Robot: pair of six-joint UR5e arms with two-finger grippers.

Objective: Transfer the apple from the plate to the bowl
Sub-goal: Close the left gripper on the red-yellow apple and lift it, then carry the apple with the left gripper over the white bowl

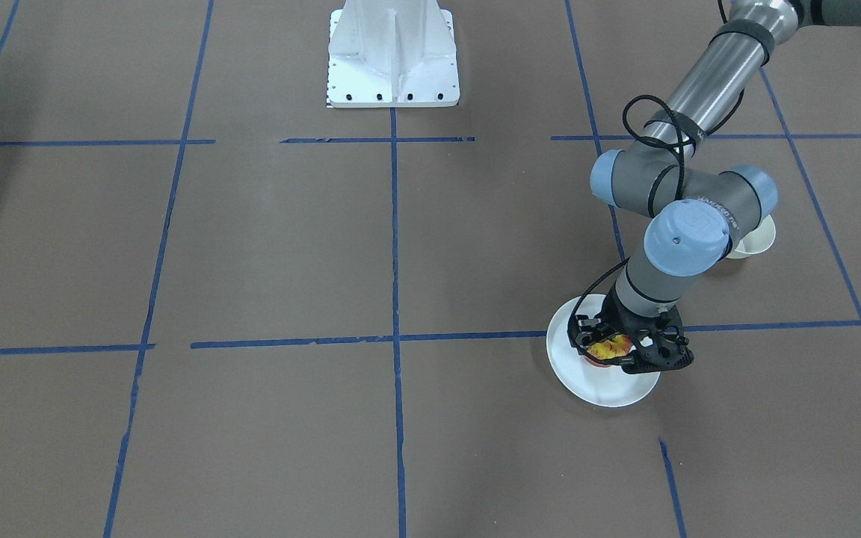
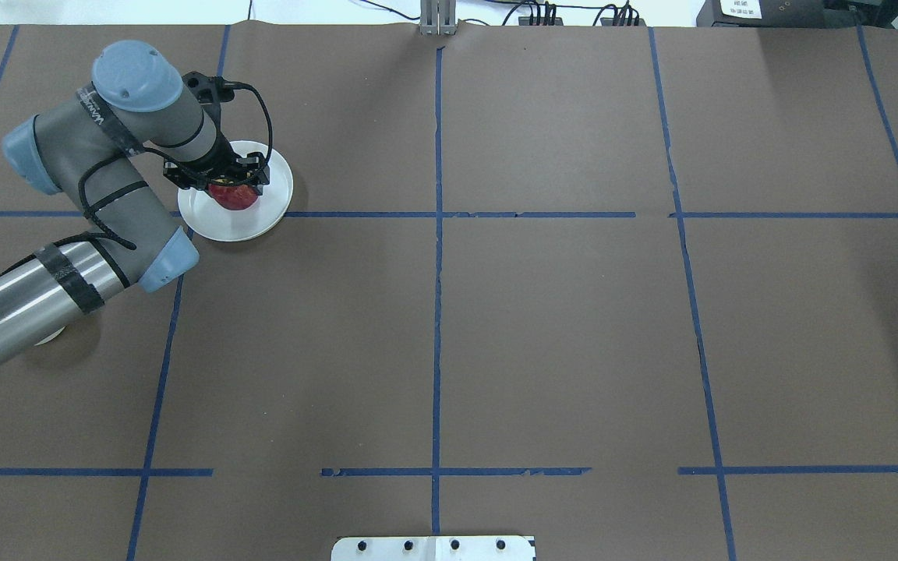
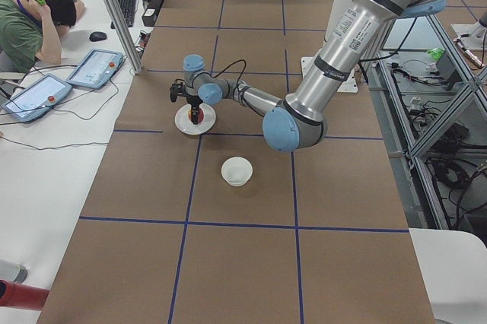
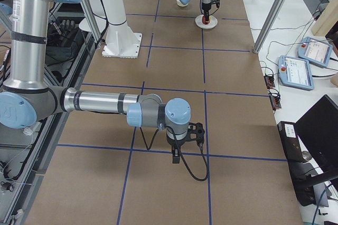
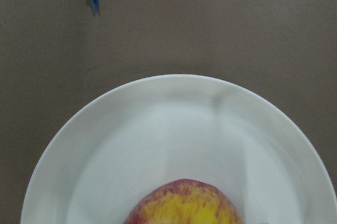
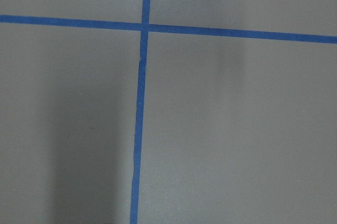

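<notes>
Wrist [image 1: 643, 288] vertical, left gripper [image 1: 614, 351] straddling apple [image 1: 607, 347] on plate [image 1: 610, 390].

1. A brown paper table cover [image 2: 574, 327] fills the overhead view.
2. Blue tape lines [image 2: 437, 312] cross the cover and divide it into large rectangles.
3. In the exterior left view, at ten o'clock, a person in a green shirt [image 3: 27, 23] sits at a white side desk with one hand raised to the head.
4. Two touchscreen pendants [image 3: 95, 68] lie on that desk at nine o'clock, near the person.
5. A black keyboard [image 3: 126, 6] and a black mouse [image 3: 98, 36] lie at eleven o'clock.
6. A slanted metal post [image 3: 114, 12] stands beside the keyboard.
7. In the exterior right view, a dark monitor [image 4: 322, 135] sits at four o'clock.
</notes>
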